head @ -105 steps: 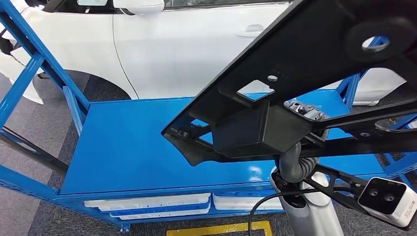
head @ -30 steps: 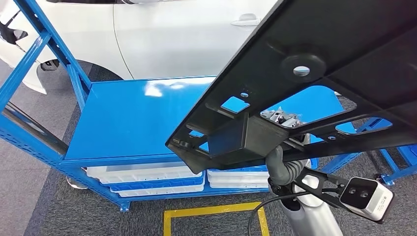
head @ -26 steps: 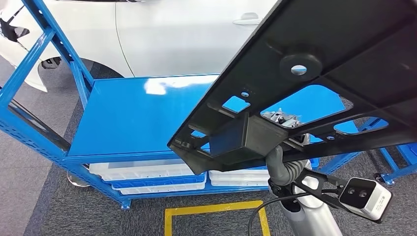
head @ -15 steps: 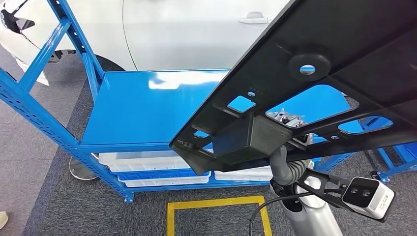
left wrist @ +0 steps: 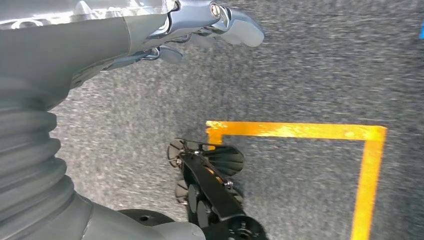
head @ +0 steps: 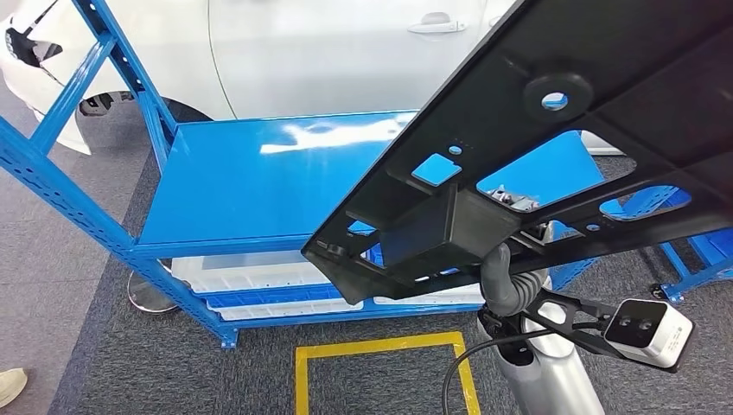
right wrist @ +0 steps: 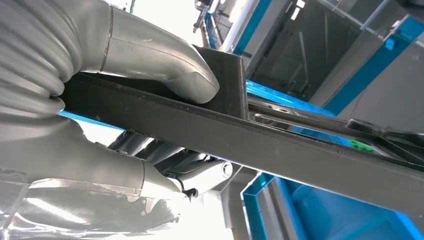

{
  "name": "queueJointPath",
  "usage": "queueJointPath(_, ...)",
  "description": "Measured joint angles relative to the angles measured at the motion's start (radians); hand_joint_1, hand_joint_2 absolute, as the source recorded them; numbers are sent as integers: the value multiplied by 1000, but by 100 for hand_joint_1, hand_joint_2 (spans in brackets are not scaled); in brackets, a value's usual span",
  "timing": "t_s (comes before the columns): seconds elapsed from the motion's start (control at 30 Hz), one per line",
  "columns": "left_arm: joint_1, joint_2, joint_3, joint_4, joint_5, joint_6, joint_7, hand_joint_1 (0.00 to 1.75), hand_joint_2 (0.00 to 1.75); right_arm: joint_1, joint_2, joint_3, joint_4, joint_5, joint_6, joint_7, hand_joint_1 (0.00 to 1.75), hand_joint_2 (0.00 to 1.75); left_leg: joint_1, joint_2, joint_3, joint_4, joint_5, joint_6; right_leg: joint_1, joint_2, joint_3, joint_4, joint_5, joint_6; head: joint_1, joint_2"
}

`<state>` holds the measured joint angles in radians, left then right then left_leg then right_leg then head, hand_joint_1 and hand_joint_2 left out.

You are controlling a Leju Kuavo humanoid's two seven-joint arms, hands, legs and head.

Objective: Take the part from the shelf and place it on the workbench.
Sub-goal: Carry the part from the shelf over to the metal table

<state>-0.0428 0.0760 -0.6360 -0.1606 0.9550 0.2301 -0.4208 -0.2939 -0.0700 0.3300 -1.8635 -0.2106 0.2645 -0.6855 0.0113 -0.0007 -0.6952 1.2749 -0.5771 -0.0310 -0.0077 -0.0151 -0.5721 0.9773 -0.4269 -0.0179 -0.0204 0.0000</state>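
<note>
Part (head: 605, 104): large flat black plastic panel with cut-out windows, a round hole and a box-shaped block on its underside. Held up in the air, tilted, across the right half of the head view, in front of and above the blue workbench (head: 259, 181); not touching it.

Right hand (right wrist: 150, 75): grips a bar of the part, thumb pressed over one face of the bar, the other fingers (right wrist: 145, 175) under the opposite face. In the head view the grey wrist cover rises to the part's underside from below.

Left hand (left wrist: 200, 25): hangs above the floor, fingers open with nothing seen in them.

Workbench: blue metal frame with a flat glossy blue top, slanted blue uprights at its left end. White trays (head: 251, 277) are stacked on the lower level.

White car (head: 328, 52): stands behind the workbench, door handle visible.

Floor: dark grey carpet (head: 130, 363) with a yellow tape square (head: 380, 350) in front of the workbench; the same tape (left wrist: 300, 130) shows in the left wrist view.

Shoe tip (head: 10, 385): a person's, at the left edge of the head view.
</note>
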Motion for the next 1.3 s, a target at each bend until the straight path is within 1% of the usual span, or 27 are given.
queueJointPath(0.03,0,0,-3,0,-1,2,4,0,175,3,0,-1,2,-2,4,0,175,175,3,0,23,-24,13,-3,-1,0,-8,4,3,2,0,0)
queueJointPath(0.1,-1,0,-10,0,-2,8,11,0,175,4,2,-2,7,-8,15,0,175,175,8,0,109,-159,58,-4,-3,1,-22,16,8,9,0,0)
queueJointPath(0.13,-2,0,-12,0,-2,12,12,0,175,3,4,-2,11,-11,19,0,175,175,7,-1,144,-220,75,0,-2,1,-28,21,9,14,0,0)
queueJointPath(0.17,-2,0,-13,0,-2,15,11,0,175,1,6,-3,14,-13,23,0,175,175,6,-3,164,-259,82,5,-1,1,-32,25,11,20,0,0)
queueJointPath(0.3,0,0,-14,0,9,30,-9,0,175,1,11,-11,24,-18,32,0,175,175,1,-5,160,-273,98,35,-3,3,-40,29,17,45,2,0)
queueJointPath(0.33,0,-1,-14,0,13,35,-11,0,175,2,11,-17,25,-18,36,0,175,175,2,-4,157,-275,105,44,-5,3,-48,47,2,50,2,0)
queueJointPath(0.37,0,-1,-14,0,15,39,-13,0,175,3,11,-22,26,-18,41,0,175,175,2,-2,153,-276,112,51,-6,4,-65,88,-29,54,3,0)
queueJointPath(0.43,-1,-1,-14,0,16,49,-13,0,175,6,12,-32,28,-18,48,0,175,175,0,0,139,-275,125,58,-7,5,-120,225,-115,60,4,0)
queueJointPath(0.47,0,0,-14,0,16,54,-13,0,175,9,12,-35,29,-18,50,0,175,175,-2,0,131,-273,130,59,-7,5,-143,290,-147,61,4,0)
queueJointPath(0.5,0,-1,-15,1,15,60,-12,0,175,11,12,-38,32,-18,52,0,175,175,-4,0,122,-271,134,60,-6,5,-150,324,-159,60,4,0)
queueJointPath(0.53,0,-1,-15,1,14,67,-10,0,175,13,12,-39,34,-18,53,0,175,175,-6,-1,115,-269,138,59,-6,5,-137,315,-152,58,4,0)
queueJointPath(0.57,0,-1,-17,1,12,73,-8,0,175,14,13,-41,36,-19,53,0,175,175,-8,-2,108,-266,141,58,-5,5,-103,267,-129,53,4,0)
queueJointPath(0.63,-1,-4,-21,1,9,83,-3,0,175,14,14,-44,37,-20,54,0,175,175,-11,-3,100,-262,147,54,0,6,-11,119,-79,39,3,0)
queueJointPath(0.67,-1,-5,-23,1,8,87,-2,0,175,13,15,-46,37,-21,54,0,175,175,-12,-4,97,-260,150,50,3,7,18,65,-63,33,3,0)
queueJointPath(0.7,-1,-7,-25,1,8,89,-2,0,175,13,16,-47,37,-21,54,0,175,175,-12,-3,94,-260,154,45,6,7,31,37,-56,27,4,0)
queueJointPath(0.8,-1,-7,-31,1,8,91,-2,0,175,13,17,-49,37,-22,53,0,175,175,-11,-2,88,-261,164,28,7,7,23,27,-37,14,5,0)
queueJointPath(0.83,-1,-7,-32,2,8,90,-2,0,175,13,19,-49,37,-21,53,0,175,175,-11,-2,83,-252,152,22,5,5,18,23,-28,9,5,0)
queueJointPath(0.87,-1,-6,-34,3,8,89,-2,0,175,12,21,-49,37,-21,54,0,175,175,-10,-2,72,-226,125,17,2,3,10,18,-18,3,4,0)
queueJointPath(0.9,-1,-6,-35,3,7,87,-2,0,175,13,23,-49,37,-21,57,0,175,175,-8,-2,54,-179,83,12,1,2,0,16,-8,-1,4,0)
queueJointPath(0.97,-1,-6,-37,4,7,85,-2,0,175,14,27,-49,37,-20,66,0,175,175,-4,-2,16,-49,-6,4,2,1,-28,18,12,-4,2,0)
queueJointPath(1.0,-2,-5,-38,4,7,84,-2,0,175,15,28,-49,37,-19,72,0,175,175,-3,-2,11,-5,-30,1,3,1,-43,19,22,-3,2,0)
queueJointPath(1.03,-2,-5,-38,4,7,84,-2,0,175,16,28,-49,37,-17,78,0,175,175,-1,-2,26,3,-36,-1,3,2,-57,21,32,-1,2,0)
queueJointPath(1.07,-2,-5,-38,4,7,83,-2,0,175,16,29,-49,37,-16,84,0,175,175,0,-2,61,-32,-24,-1,2,2,-71,23,42,1,2,0)
queueJointPath(1.13,-6,-5,-39,4,7,83,-3,0,175,16,31,-49,37,-15,91,0,175,175,2,-2,165,-178,13,1,2,2,-92,28,60,9,2,0)
queueJointPath(1.17,-8,-5,-39,4,7,83,-4,0,175,15,32,-49,36,-14,93,0,175,175,0,-4,201,-238,28,5,2,2,-98,30,68,15,3,0)
queueJointPath(1.2,-10,-5,-39,4,7,84,-5,0,175,13,33,-49,35,-14,94,0,175,175,-2,-5,219,-273,36,11,2,2,-102,31,77,22,4,0)
queueJointPath(1.3,-10,-4,-39,4,7,84,-7,0,175,7,36,-49,35,-15,93,0,175,175,-9,-6,206,-279,59,35,-1,2,-105,21,102,41,4,0)
